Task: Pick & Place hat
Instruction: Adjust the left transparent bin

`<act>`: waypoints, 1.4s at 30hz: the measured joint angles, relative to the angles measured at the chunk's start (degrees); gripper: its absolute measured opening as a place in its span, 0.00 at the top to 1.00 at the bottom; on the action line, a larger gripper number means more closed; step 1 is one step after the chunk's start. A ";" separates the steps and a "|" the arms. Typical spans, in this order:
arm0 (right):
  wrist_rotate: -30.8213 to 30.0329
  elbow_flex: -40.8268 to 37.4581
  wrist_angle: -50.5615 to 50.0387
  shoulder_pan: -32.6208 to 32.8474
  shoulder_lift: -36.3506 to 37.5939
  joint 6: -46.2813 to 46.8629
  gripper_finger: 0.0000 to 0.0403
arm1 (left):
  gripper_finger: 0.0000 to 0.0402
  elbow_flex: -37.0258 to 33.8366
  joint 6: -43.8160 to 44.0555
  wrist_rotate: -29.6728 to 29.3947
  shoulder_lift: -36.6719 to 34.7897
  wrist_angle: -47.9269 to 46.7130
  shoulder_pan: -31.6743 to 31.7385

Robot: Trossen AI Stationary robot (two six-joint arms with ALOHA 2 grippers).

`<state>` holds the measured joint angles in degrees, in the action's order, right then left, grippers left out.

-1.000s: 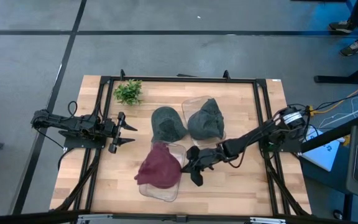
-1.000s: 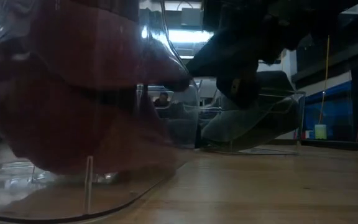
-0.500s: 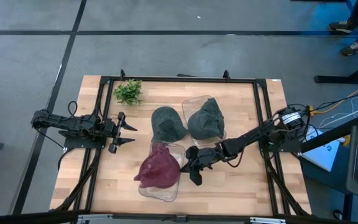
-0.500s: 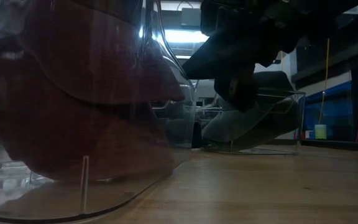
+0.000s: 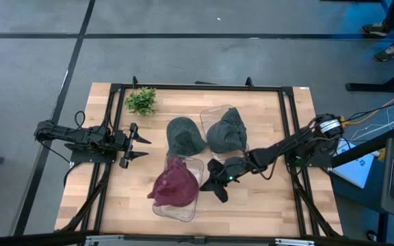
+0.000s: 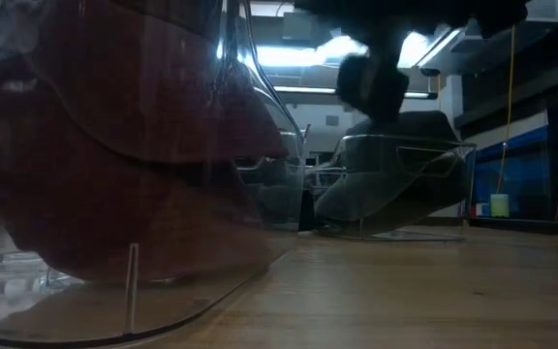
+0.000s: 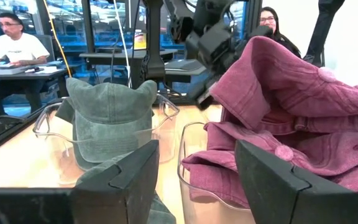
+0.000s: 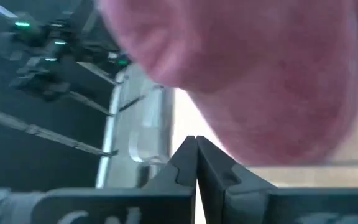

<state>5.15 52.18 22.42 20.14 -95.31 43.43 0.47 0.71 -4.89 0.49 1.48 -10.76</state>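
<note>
Hovering just beside the maroon hat [image 5: 174, 186], the right tool [image 5: 216, 186] has its two fingers pressed together with nothing between them, as the right wrist view shows. The hat lies heaped in a clear plastic holder [image 5: 183, 212] directly ahead of that tool's tips, not touching them. Behind the right tool, toward the far edge of the tabletop [image 5: 265, 205], a grey cap [image 5: 227, 132] sits in a second clear holder, and a second grey cap [image 5: 184, 136] lies next to it. The left tool [image 5: 133, 144] waits well apart on the other side of the maroon hat, fingers spread and empty. A small green plant [image 5: 141, 100] stands beyond the left tool near the tabletop's far corner.
</note>
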 joint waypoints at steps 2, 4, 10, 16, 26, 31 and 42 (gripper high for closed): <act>1.98 0.02 0.09 0.11 1.42 -1.58 0.98 | 0.49 0.00 0.00 0.02 -0.01 0.00 0.01; 3.96 0.07 0.15 0.17 2.82 -4.15 0.98 | 0.49 -0.02 0.00 0.01 0.00 0.00 0.00; 4.36 -3.72 0.43 0.31 9.11 -11.83 0.98 | 0.48 -0.01 0.01 0.00 0.00 0.00 0.01; -1.78 -11.97 0.38 0.31 16.82 -7.38 0.98 | 0.49 0.00 0.00 0.00 0.00 0.00 0.00; -2.99 -14.37 -11.87 2.29 15.31 2.63 0.98 | 0.48 0.00 0.00 0.00 0.00 0.00 0.00; -8.44 -9.48 -19.81 2.26 9.95 0.15 0.98 | 0.49 0.00 0.00 0.00 0.00 0.00 0.00; -11.61 3.77 -25.16 4.82 -3.31 -14.96 0.98 | 0.48 0.00 0.00 0.00 0.00 0.00 0.00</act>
<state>-6.46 55.96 -2.74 24.96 -98.61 28.47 0.47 0.71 -4.89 0.49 1.48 -10.76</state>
